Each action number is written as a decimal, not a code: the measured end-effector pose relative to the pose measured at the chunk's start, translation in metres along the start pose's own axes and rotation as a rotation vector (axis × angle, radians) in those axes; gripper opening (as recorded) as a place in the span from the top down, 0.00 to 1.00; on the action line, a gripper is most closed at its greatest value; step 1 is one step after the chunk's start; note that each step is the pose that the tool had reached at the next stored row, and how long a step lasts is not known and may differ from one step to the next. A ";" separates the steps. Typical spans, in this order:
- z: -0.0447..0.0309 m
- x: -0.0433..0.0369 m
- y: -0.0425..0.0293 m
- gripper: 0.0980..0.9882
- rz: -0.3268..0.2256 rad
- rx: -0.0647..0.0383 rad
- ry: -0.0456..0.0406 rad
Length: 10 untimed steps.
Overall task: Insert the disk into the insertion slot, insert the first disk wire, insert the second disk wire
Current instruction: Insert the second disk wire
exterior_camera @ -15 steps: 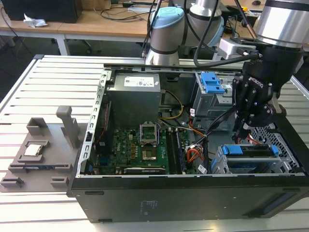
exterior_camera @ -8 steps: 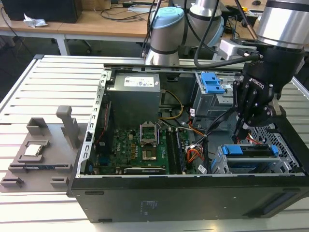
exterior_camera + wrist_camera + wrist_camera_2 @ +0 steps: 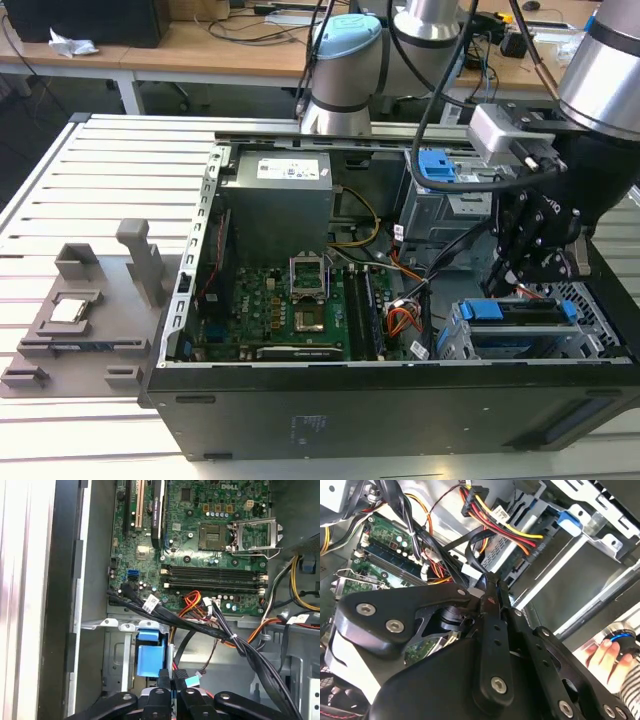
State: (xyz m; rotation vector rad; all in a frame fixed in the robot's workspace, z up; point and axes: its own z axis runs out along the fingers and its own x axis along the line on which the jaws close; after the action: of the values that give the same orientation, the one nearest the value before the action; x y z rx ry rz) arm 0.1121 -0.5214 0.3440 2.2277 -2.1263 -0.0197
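Closest to us in the exterior view is the black side wall of the open computer case [image 3: 380, 425], lying on a slatted tabletop [image 3: 90, 200]. Just behind that wall, at the exterior view's right, the disk [image 3: 520, 335] in its blue carrier sits inside the insertion slot [image 3: 600, 310], a low cage of perforated grey metal. The gripper [image 3: 515, 280] hangs directly above the disk's inner end, among black and coloured cables [image 3: 420, 290]. In the second wrist view its jaws look drawn together on a slim black connector [image 3: 490, 587], though we cannot tell for certain what they hold. The motherboard [image 3: 200, 540] fills the case floor in the first wrist view. A person's hand [image 3: 610, 657] shows at the edge of the second wrist view.
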 end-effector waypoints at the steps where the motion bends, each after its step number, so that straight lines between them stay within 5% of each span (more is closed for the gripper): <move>1: 0.0001 0.0043 -0.0006 0.95 -0.001 0.001 -0.0134; 4: 0.0002 0.0121 -0.0044 0.95 -0.002 0.001 -0.0435; 10: 0.0003 0.0215 -0.0075 0.95 -0.004 0.001 -0.0669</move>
State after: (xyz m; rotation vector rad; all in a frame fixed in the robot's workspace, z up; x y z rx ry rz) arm 0.1206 -0.5425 0.3440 2.2629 -2.1559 -0.0943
